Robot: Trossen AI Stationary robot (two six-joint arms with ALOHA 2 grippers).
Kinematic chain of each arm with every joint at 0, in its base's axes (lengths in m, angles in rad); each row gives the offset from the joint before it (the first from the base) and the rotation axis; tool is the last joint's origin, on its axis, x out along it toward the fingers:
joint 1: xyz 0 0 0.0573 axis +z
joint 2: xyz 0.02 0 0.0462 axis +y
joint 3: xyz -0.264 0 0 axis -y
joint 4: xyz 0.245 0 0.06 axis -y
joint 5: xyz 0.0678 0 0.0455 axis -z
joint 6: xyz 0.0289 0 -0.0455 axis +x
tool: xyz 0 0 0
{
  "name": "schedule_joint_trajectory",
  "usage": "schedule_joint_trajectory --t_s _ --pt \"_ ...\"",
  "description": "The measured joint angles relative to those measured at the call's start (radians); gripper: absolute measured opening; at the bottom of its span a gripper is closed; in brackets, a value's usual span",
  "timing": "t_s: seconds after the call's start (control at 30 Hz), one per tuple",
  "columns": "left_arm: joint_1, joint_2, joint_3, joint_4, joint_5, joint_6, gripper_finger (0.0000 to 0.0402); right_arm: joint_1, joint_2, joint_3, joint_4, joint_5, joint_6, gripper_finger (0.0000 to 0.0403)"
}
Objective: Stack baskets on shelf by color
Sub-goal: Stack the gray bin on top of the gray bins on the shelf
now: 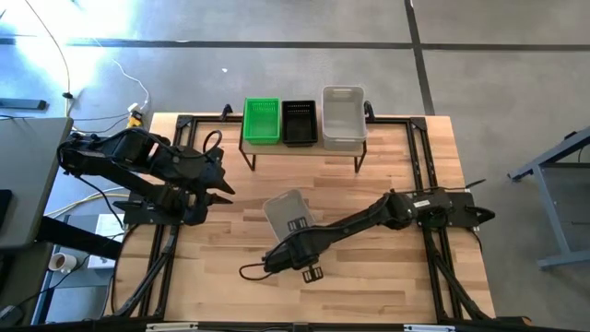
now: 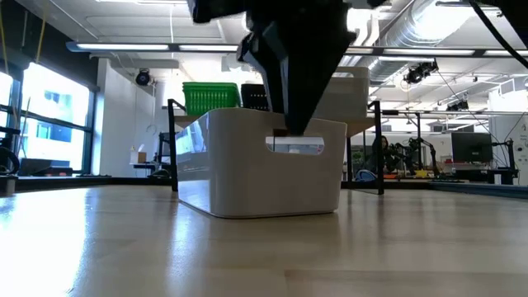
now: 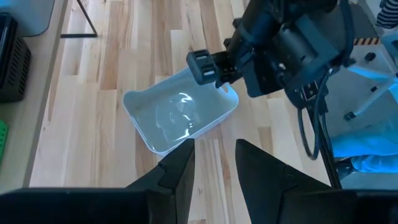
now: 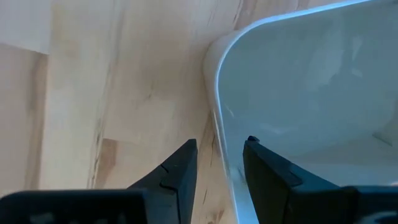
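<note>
Here the right gripper (image 1: pixel 297 242) reaches over the near end of a pale grey basket (image 1: pixel 286 212) at mid-table — its fingers (image 4: pixel 180 171) apart, straddling the basket's rim, one outside, one inside. On the shelf (image 1: pixel 251 148) at the far edge stand green (image 1: pixel 261 121), black (image 1: pixel 299 122) and grey baskets (image 1: pixel 344 117). The left gripper (image 1: pixel 219 182) waits at the left, jaws apart, empty.

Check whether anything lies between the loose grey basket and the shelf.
Nothing visible does. The grey basket sits on bare tabletop with the right claw at its rim; open wood runs to the shelf.
</note>
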Motion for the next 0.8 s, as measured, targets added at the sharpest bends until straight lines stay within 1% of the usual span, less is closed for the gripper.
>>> schedule_joint_trajectory --t_s 0.4,0.5,0.57,0.63,0.7,0.73,0.8 --pt "0.0 0.0 0.0 0.0 0.0 0.0 0.0106 -0.014 0.081 0.0 0.013 -0.01 0.004 0.0115" --pt "0.0 0.0 0.0 0.0 0.0 0.0 0.0106 -0.016 0.091 -0.001 0.014 -0.016 0.005 0.0109" --pt "0.0 0.0 0.0 0.0 0.0 0.0 0.0106 -0.017 0.089 0.0 0.02 -0.016 0.005 0.0093" --pt "0.0 0.0 0.0 0.0 0.0 0.0 0.0106 -0.018 0.089 0.0 0.019 -0.017 0.008 0.0063" --pt "0.0 0.0 0.0 0.0 0.0 0.0 0.0106 -0.018 0.089 0.0 0.013 -0.033 0.019 0.0023" --pt "0.0 0.0 0.0 0.0 0.0 0.0 0.0106 -0.018 0.089 0.0 0.013 -0.048 0.023 0.0012" --pt "0.0 0.0 0.0 0.0 0.0 0.0 0.0106 -0.018 0.088 0.0 0.012 -0.058 0.025 0.0011"
